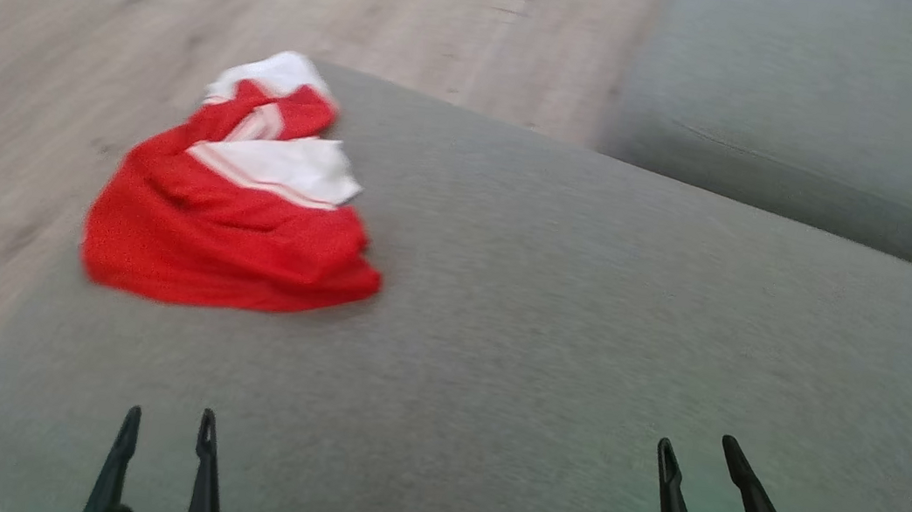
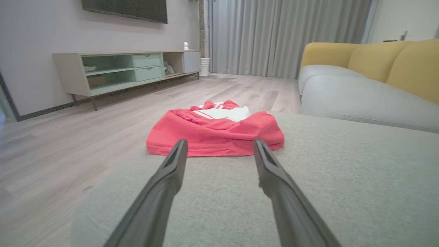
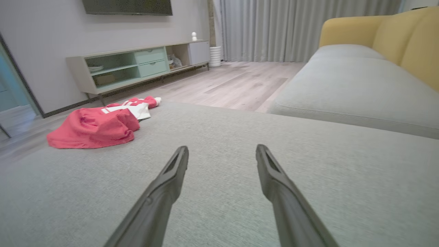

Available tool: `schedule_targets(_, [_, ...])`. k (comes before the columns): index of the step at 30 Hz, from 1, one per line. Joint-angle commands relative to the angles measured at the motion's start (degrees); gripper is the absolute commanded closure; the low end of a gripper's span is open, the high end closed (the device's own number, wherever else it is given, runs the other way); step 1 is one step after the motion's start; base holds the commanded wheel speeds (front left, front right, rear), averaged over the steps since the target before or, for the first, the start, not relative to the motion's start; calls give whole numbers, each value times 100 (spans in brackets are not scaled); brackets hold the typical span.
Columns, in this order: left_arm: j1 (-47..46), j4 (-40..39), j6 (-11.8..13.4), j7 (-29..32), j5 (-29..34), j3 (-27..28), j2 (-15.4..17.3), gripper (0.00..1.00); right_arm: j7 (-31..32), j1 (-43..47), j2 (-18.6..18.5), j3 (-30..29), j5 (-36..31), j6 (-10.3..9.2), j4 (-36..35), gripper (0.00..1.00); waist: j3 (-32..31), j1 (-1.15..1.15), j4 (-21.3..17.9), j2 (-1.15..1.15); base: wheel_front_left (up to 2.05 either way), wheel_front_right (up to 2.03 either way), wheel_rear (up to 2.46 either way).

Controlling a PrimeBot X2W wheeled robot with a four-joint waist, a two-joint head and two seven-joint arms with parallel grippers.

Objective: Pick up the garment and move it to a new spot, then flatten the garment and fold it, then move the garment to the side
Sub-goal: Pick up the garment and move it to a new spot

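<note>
Items counted were: one red-and-white garment (image 1: 231,226); two grippers, the left gripper (image 1: 171,412) and right gripper (image 1: 697,442); two grey seat cushions (image 1: 588,326); one media cabinet (image 2: 127,70); one television (image 2: 127,10).

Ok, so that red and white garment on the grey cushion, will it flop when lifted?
Probably floppy: the garment lies crumpled in soft folds, so it should drape. Likely light, being thin. Near the cushion edge, a push might drop it.

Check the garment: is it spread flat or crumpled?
Crumpled. The red and white garment lies in a bunched heap near the left edge of the grey cushion, with raised folds and a white panel twisted across its top.
</note>
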Motion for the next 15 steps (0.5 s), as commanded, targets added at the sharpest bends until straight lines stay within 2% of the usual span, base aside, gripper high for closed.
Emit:
schedule_targets(1, [-117, -205, 8, -14, 24, 228, -12, 0, -63, -230, -36, 112, 23, -4, -151, 0, 35, 0, 356, 0, 0, 0, 0])
schedule_targets(5, [-123, -271, -4, -14, 39, 307, -12, 0, -63, -199, -36, 31, -25, -4, -184, 0, 133, 0, 618, 0, 0, 0, 0])
schedule_targets(9, [-326, -467, 54, -14, 267, 411, 98, 0, -63, -210, -49, 32, -241, -4, -171, 0, 383, 0, 703, 0, 0, 0, 0])
schedule_targets(15, [-1510, -891, 58, -14, 404, 544, 246, 0, -63, -513, -680, -3, -452, -4, -319, 0, 1262, 0, 651, 0, 0, 0, 0])
